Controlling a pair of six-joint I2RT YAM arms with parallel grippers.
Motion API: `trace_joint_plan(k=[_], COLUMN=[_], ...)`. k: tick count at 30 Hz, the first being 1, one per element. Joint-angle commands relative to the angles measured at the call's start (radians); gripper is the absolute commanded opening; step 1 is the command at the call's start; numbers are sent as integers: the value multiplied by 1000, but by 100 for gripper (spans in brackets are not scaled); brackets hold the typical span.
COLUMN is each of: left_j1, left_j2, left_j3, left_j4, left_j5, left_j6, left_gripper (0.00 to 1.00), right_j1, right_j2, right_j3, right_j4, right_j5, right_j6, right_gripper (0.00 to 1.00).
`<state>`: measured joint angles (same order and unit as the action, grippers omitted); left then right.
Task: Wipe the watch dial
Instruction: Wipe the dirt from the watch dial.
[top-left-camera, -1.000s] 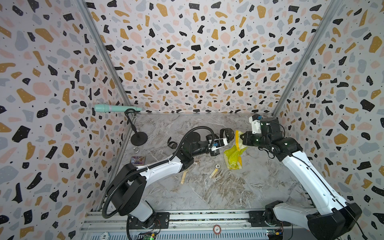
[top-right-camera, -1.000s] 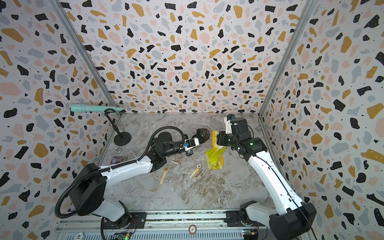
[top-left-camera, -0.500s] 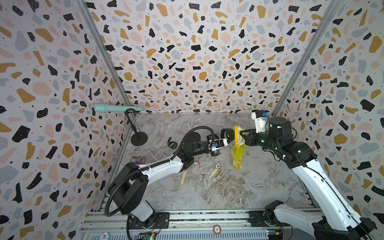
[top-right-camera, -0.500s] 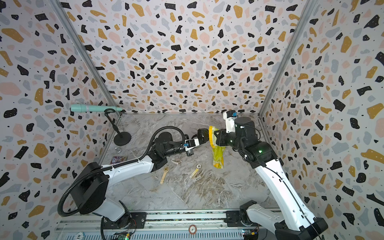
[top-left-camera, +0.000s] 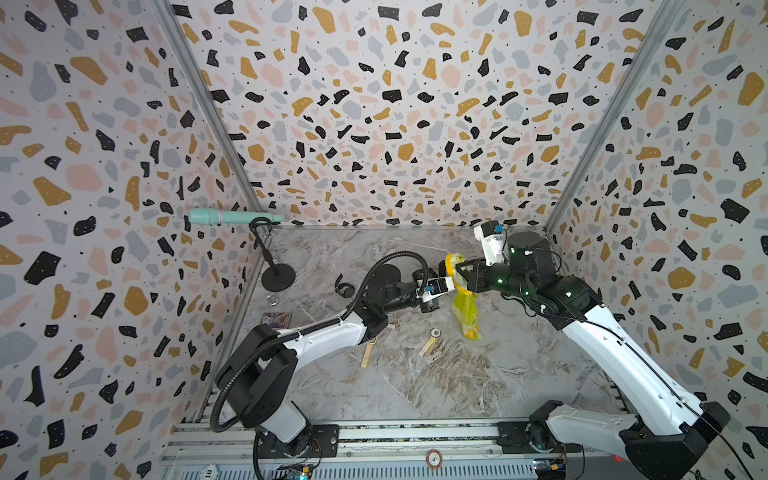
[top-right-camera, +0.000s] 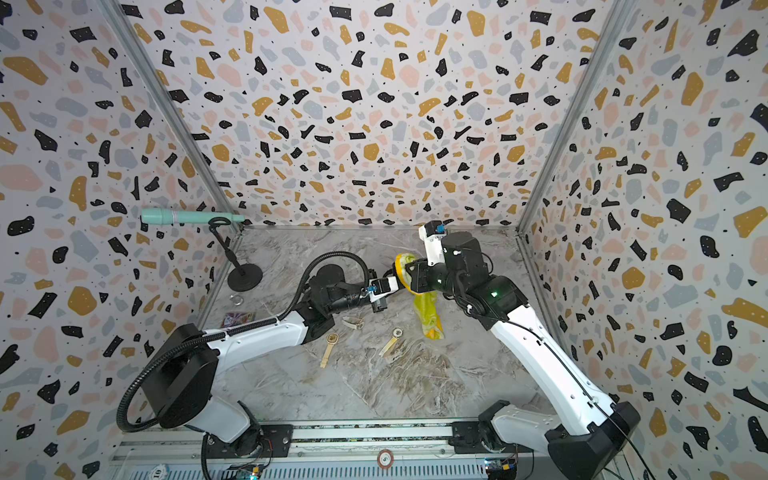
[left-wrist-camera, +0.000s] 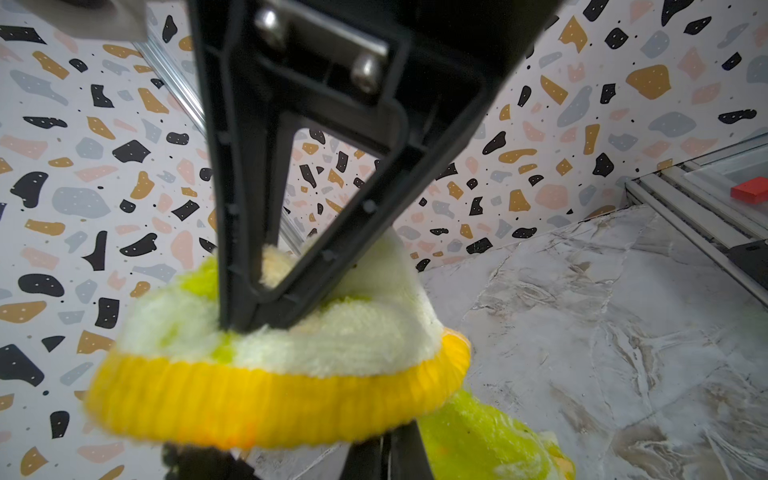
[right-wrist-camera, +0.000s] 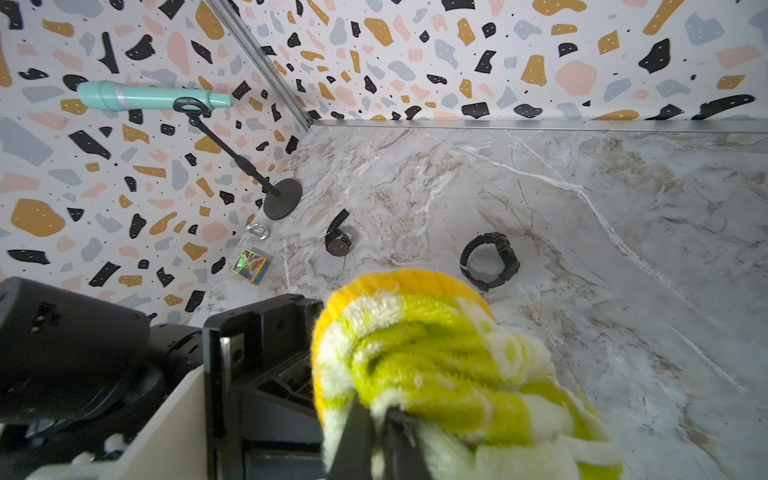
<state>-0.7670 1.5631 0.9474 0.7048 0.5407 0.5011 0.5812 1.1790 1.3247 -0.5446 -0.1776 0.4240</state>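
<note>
The left claw (left-wrist-camera: 239, 326) is pinched together, its tip buried in the fluffy yellow-and-white terry cloth (left-wrist-camera: 291, 345), presumably presenting the watch for rubbing. The dial itself is hidden behind that cloth. The right claw (right-wrist-camera: 376, 432) clamps the cloth to press it there.

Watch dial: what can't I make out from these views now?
Watch dial: hidden in every view.
Left wrist view: the cloth covers the tips of the left gripper, hiding its hold.
Both top views: cloth and right gripper mask it.
Tan-strapped watch: face too small in a top view.
</note>
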Motion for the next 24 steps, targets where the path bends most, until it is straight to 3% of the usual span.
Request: trace_joint_plan(k=[1,8,19,24], left_j1=[2,5,10,8], left_j2=[-21,-16,-11,-6], left_j3=[6,0,-18,-16], left_j4=[137,198,190,173], left_j5=[-7,-8,11,22], left_j6=[-7,-30,-36,-29], left_gripper=[0,0,0,0], right_j1=[13,-18,-138,-145], right_j2=[8,-14,-95,-125], right_j3=[-34,-69,-44,22], right_j4=[-54,-139,-190,-180], right_j5=[89,185,140,44], right_j6=[1,10,-5,-33], right_gripper=[0,0,0,0])
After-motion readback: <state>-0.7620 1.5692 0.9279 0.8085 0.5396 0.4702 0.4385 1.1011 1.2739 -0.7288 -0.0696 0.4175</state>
